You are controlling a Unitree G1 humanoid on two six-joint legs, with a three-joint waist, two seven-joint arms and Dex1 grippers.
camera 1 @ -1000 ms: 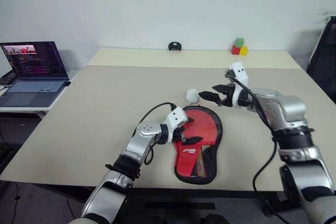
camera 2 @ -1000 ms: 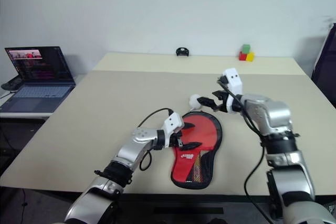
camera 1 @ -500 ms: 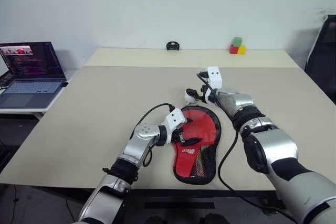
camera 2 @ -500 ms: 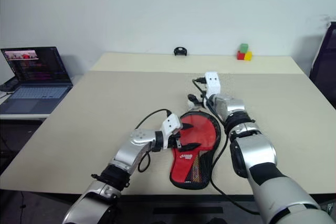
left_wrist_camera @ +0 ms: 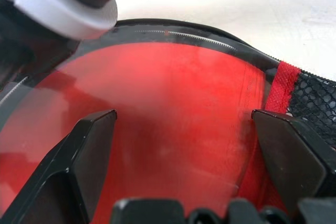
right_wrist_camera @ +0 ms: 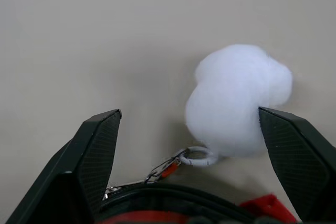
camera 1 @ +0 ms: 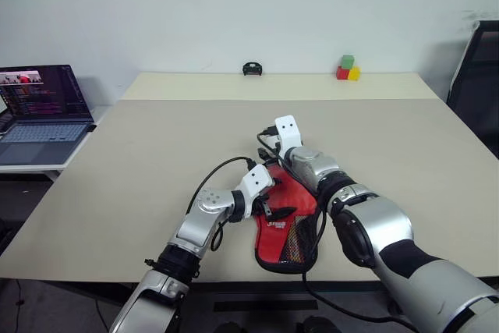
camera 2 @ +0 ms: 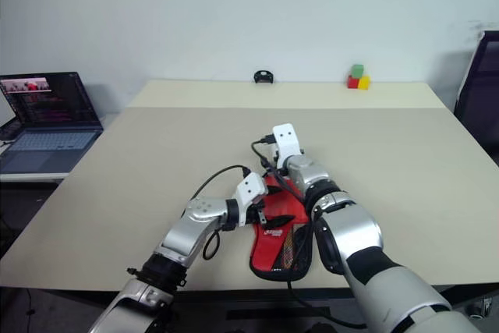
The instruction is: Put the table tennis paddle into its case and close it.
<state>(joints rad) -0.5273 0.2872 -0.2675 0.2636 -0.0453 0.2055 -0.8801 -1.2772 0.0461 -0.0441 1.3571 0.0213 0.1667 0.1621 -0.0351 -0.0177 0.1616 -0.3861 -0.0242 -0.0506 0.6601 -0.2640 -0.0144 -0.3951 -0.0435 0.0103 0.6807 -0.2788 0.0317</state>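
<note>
Case [camera 1: 287, 220] flat near front edge of table [camera 1: 140, 146], paddle's round red face lying in it, zipper edge unclosed at top. My left gripper [left_wrist_camera: 184, 129] over red face, fingers apart, gripping nothing. My right gripper [right_wrist_camera: 189, 145] at case's far end, fingers apart around white pom-pom [right_wrist_camera: 239, 98] on zipper pull ring [right_wrist_camera: 195, 155]. Judgement: clamp low at ring, not fluff; drag along edge; left pins case so it won't slide.
</note>
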